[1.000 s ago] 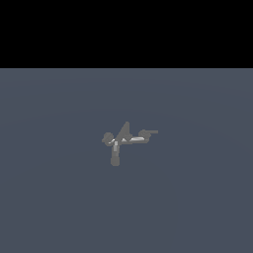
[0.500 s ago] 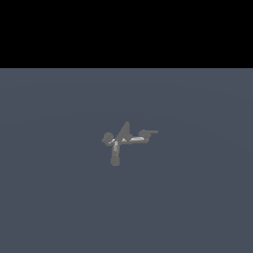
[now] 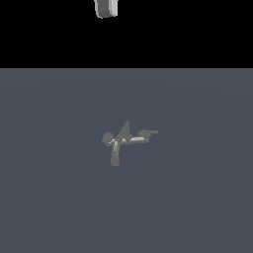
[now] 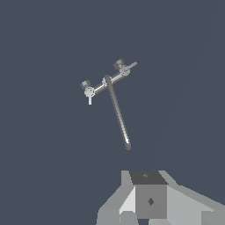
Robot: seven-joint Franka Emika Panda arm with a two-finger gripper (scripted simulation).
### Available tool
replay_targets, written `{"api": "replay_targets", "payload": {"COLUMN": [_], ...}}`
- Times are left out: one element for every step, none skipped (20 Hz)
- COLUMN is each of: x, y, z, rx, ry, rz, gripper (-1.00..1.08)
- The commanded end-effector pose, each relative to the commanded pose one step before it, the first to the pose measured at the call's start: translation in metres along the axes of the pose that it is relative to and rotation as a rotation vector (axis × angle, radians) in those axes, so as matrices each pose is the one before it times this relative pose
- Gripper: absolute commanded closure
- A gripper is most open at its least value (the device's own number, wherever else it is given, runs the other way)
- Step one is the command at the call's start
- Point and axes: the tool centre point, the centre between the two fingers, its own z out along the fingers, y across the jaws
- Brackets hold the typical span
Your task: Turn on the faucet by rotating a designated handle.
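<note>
The faucet (image 3: 124, 140) is a small dull-grey fixture with a pointed top, standing on the blue-grey floor mid-scene. Its handle (image 3: 149, 132) is a thin straight bar sticking out toward the exterior view's right. A thicker round-ended spout (image 3: 115, 157) points toward the camera. In the wrist view the faucet (image 4: 107, 81) lies far below, with the long spout (image 4: 118, 114) and the thin handle (image 4: 131, 65). Only a grey piece of my gripper (image 3: 106, 7) shows at the exterior view's upper edge, high above and far from the faucet. Its body (image 4: 149, 200) fills the wrist view's edge; the fingers show there too.
The flat blue-grey floor (image 3: 197, 197) spreads all around the faucet. A black band (image 3: 197, 29) lies behind it.
A grey piece of my gripper has come into the exterior view at the upper edge. The faucet and its handle have not moved.
</note>
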Motion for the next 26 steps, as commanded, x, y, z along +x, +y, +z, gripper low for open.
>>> {"api": "replay_targets", "payload": {"x": [0.01328,0.00515,0.00509,0.00504,0.00499,0.00496,0.00493,0.00490,0.00489,0.00488,0.00487,0.00487,0.00487,0.00488,0.00489,0.00490,0.00493,0.00495,0.00498,0.00502,0.00506,0.00510,0.00515,0.00519,0.00524,0.00530], "y": [-0.00651,-0.00252,-0.00249,-0.00246,-0.00243,-0.00240,-0.00238,-0.00237,-0.00235,-0.00233,-0.00232,-0.00231,-0.00230,-0.00229,-0.00228,-0.00228,-0.00227,-0.00227,-0.00227,-0.00228,-0.00228,-0.00229,-0.00229,-0.00231,-0.00232,-0.00233], "z": [0.01935,0.00732,0.00722,0.00713,0.00706,0.00699,0.00693,0.00688,0.00684,0.00681,0.00678,0.00676,0.00675,0.00674,0.00674,0.00674,0.00675,0.00677,0.00679,0.00682,0.00685,0.00688,0.00692,0.00696,0.00700,0.00705], "rx": [0.00067,-0.00004,-0.00005,-0.00005,-0.00006,-0.00007,-0.00008,-0.00009,-0.00011,-0.00013,-0.00015,-0.00018,-0.00021,-0.00024,-0.00027,-0.00030,-0.00034,-0.00037,-0.00041,-0.00045,-0.00049,-0.00052,-0.00055,-0.00058,-0.00061,-0.00063], "ry": [-0.00215,-0.00099,-0.00097,-0.00096,-0.00095,-0.00093,-0.00092,-0.00091,-0.00089,-0.00088,-0.00086,-0.00084,-0.00082,-0.00080,-0.00078,-0.00076,-0.00074,-0.00071,-0.00068,-0.00066,-0.00063,-0.00060,-0.00057,-0.00055,-0.00052,-0.00050], "rz": [0.06348,0.02392,0.02360,0.02332,0.02307,0.02287,0.02269,0.02253,0.02241,0.02232,0.02224,0.02219,0.02215,0.02215,0.02216,0.02217,0.02223,0.02229,0.02237,0.02247,0.02260,0.02272,0.02287,0.02302,0.02319,0.02337], "gripper": [1.08,1.08,1.08,1.08,1.08,1.08,1.08,1.08,1.08,1.08,1.08,1.08,1.08,1.08,1.08,1.08,1.08,1.08,1.08,1.08,1.08,1.08,1.08,1.08,1.08,1.08]}}
